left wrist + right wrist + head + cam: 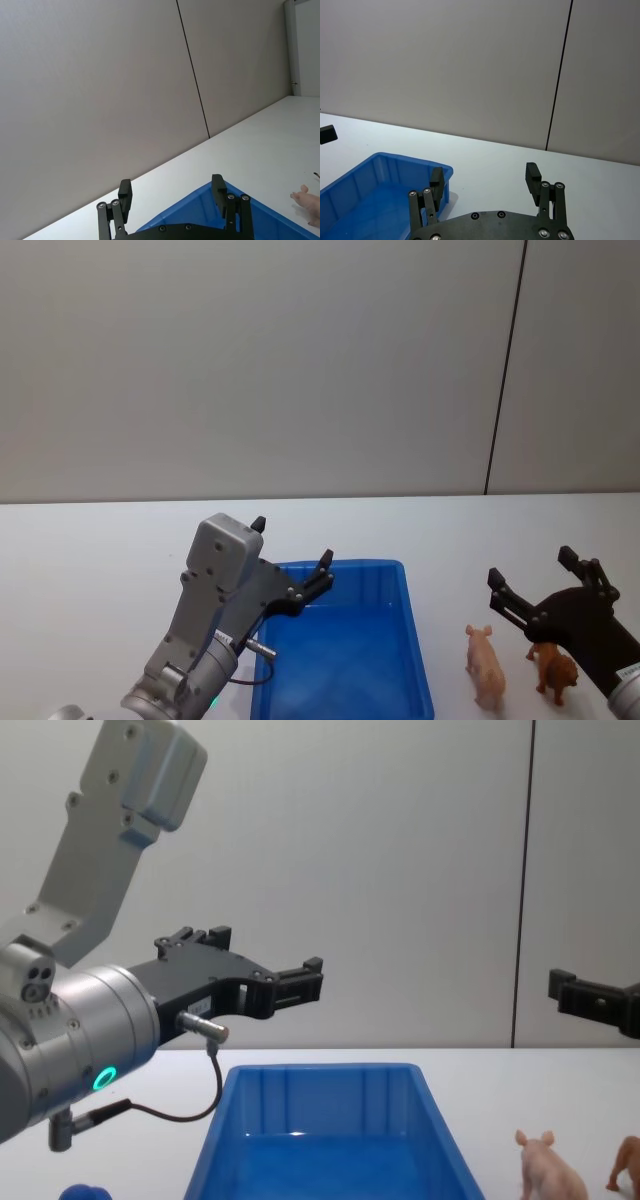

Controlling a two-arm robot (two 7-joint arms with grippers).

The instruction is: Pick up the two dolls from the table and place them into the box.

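A grey panelled wall (250,360) backs your white bench (90,540). Your left end effector (292,544) hangs raised over the left side of the blue box (340,660), its fingers spread wide and holding nothing. Your right end effector (531,568) is up in the air on the right, above the brown animal (555,672), likewise spread wide and empty. The box sits on the bench between your two arms. Just right of it the pink pig (487,665) stands on the bench. The brown animal stands just beside the pig, farther right, and in the head view the right arm partly overlaps it. Both dolls stand outside the box.
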